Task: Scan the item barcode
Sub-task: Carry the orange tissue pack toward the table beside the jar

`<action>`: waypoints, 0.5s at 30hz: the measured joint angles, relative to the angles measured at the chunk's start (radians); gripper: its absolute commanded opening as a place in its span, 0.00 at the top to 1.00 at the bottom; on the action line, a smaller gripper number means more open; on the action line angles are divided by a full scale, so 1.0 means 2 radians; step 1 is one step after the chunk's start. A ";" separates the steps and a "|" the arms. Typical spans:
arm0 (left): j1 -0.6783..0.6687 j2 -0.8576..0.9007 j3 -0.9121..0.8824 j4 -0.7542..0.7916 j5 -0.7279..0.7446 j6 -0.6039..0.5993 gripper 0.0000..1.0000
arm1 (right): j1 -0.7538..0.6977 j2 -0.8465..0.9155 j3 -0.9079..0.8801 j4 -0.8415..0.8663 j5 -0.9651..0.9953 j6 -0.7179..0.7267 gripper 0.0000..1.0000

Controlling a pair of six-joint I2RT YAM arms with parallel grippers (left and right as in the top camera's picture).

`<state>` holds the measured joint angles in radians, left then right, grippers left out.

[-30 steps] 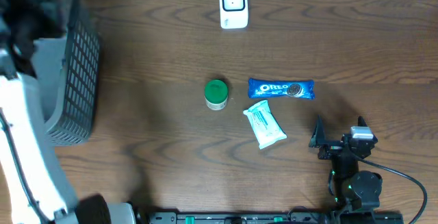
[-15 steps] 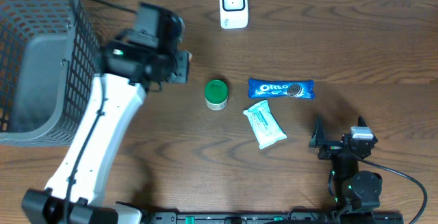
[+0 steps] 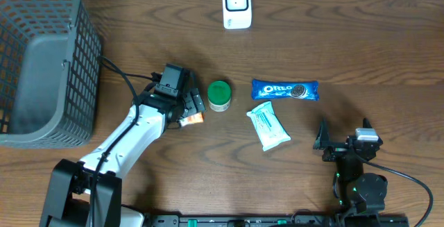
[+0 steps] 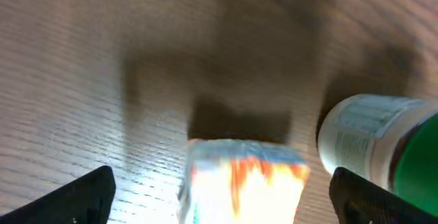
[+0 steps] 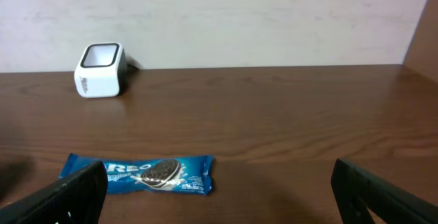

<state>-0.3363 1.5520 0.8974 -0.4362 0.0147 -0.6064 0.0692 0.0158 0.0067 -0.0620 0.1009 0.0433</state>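
A small orange-and-white packet (image 3: 193,119) is falling to the table left of a green-capped bottle (image 3: 220,95). My left gripper (image 3: 189,107) hangs right over it, open. In the left wrist view the blurred packet (image 4: 243,183) is between the wide-apart fingertips (image 4: 89,191) without touching them, with the bottle (image 4: 383,148) at the right. The white scanner (image 3: 236,5) stands at the back edge. My right gripper (image 3: 342,139) rests open at the front right, nothing in it; its view shows the Oreo pack (image 5: 140,172) and the scanner (image 5: 100,70).
A grey mesh basket (image 3: 41,60) fills the back left corner. A blue Oreo pack (image 3: 284,89) and a white-and-teal packet (image 3: 268,125) lie right of the bottle.
The left arm swung from the basket out over the table and came down beside the green-capped bottle. Its jaws opened, and the orange-and-white packet is now falling to the wood. The right arm stayed still.
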 measured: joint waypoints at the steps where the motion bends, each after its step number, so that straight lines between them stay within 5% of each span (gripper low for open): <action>1: 0.000 -0.001 0.002 0.000 -0.001 0.002 0.07 | 0.000 0.000 0.000 0.000 0.000 0.000 0.01; 5: 0.000 -0.009 0.018 0.003 -0.002 0.010 0.91 | 0.000 0.000 0.000 0.000 0.000 0.000 0.01; 15: 0.000 -0.010 0.010 -0.004 0.022 0.017 0.92 | 0.000 0.000 0.000 0.000 0.000 0.000 0.01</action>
<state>-0.3359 1.5330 0.9173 -0.4446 0.0582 -0.5720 0.0696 0.0158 0.0067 -0.0616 0.1009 0.0433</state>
